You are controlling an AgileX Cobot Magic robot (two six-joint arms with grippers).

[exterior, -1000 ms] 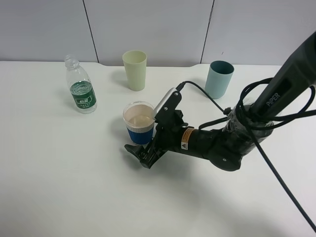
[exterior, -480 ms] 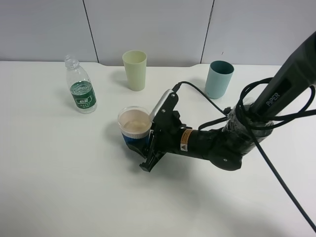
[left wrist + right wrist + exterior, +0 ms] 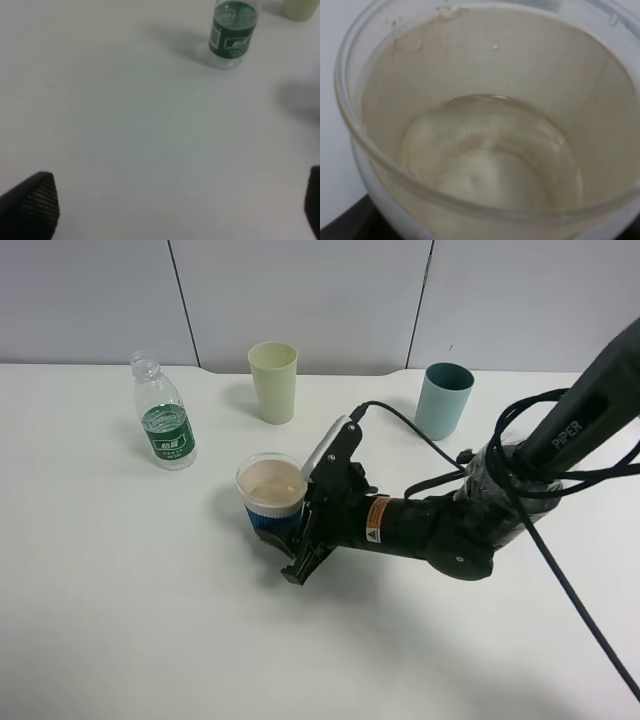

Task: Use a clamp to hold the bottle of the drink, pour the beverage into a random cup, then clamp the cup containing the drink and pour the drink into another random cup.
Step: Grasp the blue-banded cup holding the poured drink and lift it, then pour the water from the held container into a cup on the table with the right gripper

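Observation:
The blue-sleeved paper cup (image 3: 271, 494) stands near the table's middle, and my right gripper (image 3: 287, 537) is shut on its sleeve from the right. The right wrist view looks straight into this cup (image 3: 380, 105), where clear beverage (image 3: 490, 160) covers the pinkish-beige bottom. The bottle (image 3: 165, 426) stands upright at the back left and shows in the left wrist view too, bottle (image 3: 233, 32). The pale yellow-green tumbler (image 3: 273, 381) stands at the back centre. My left gripper (image 3: 170, 210) is open over bare table, far from the bottle, and does not show in the high view.
A teal cup (image 3: 443, 400) stands at the back right, behind the right arm (image 3: 440, 530) and its looping black cable (image 3: 520, 440). The white table (image 3: 130, 620) stretches wide to the front and left. A grey wall lies behind the back edge.
My right gripper has shut on the blue-sleeved cup, which was between open jaws a second ago. The cup has shifted slightly to the left with it. Bottle and other cups have not moved.

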